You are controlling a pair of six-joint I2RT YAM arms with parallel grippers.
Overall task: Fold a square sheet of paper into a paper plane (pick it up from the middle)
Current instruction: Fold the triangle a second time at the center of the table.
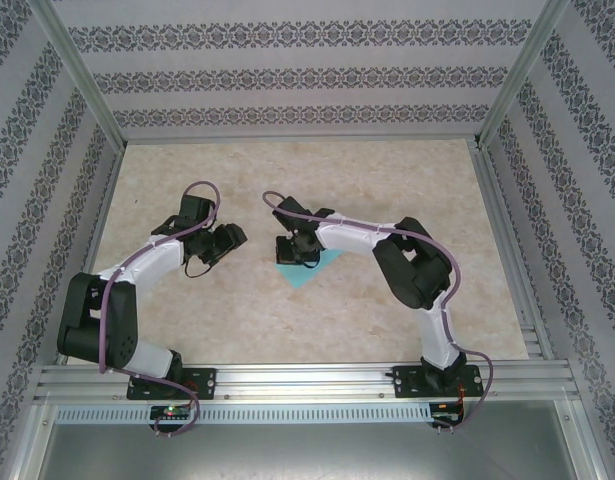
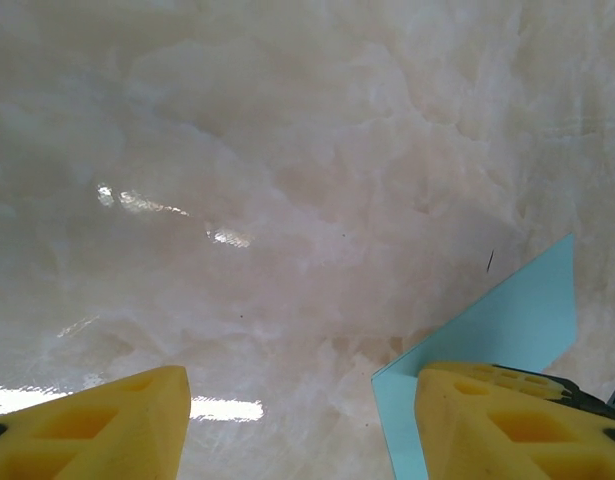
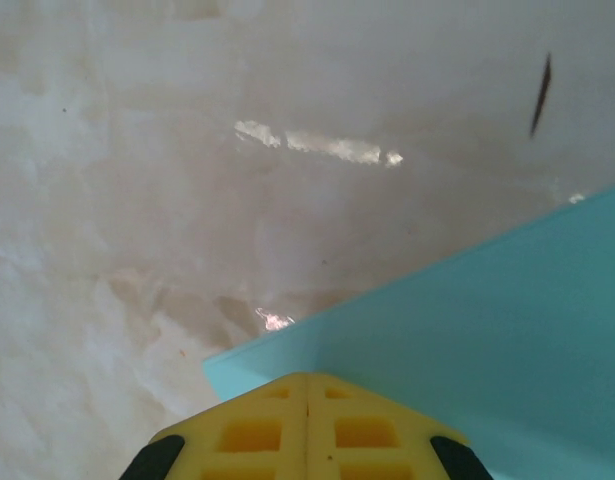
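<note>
The work cell is a pale, marble-patterned desk (image 1: 387, 180) enclosed by patterned wall panels (image 1: 287, 40) on an aluminium frame. In the top external view, the square sheet of paper (image 1: 315, 272) lies near the middle of the desk as a turquoise patch. It is partly covered by the right tool (image 1: 292, 248), which sits over its far-left portion. The left tool (image 1: 227, 240) stands a little to the left, apart from the sheet. In the left wrist view, the left tool (image 2: 302, 430) is released: its two yellow fingers (image 2: 107, 425) stand wide apart with bare desk between them, and nothing is held. The sheet (image 2: 497, 320) enters at lower right, showing one straight edge and a corner. The right-hand finger overlaps it in the picture, but contact cannot be confirmed. In the right wrist view, the right tool (image 3: 307, 425) is clenched, both fingers pressed together with no gap, at a corner of the sheet (image 3: 487, 330). Whether the tips pinch the paper or only bear down on it cannot be told. Handling assessment: the sheet is judged very light, thin and limp, with no stiffness beyond what a crease gives it. It likely slides readily on the glossy desk and crumples or tears under a hard pinch. Taking hold at the middle, as the task directs, probably calls for one tool to pin the sheet while the other nips a raised ridge. An edge grip would likely let the rest droop.
</note>
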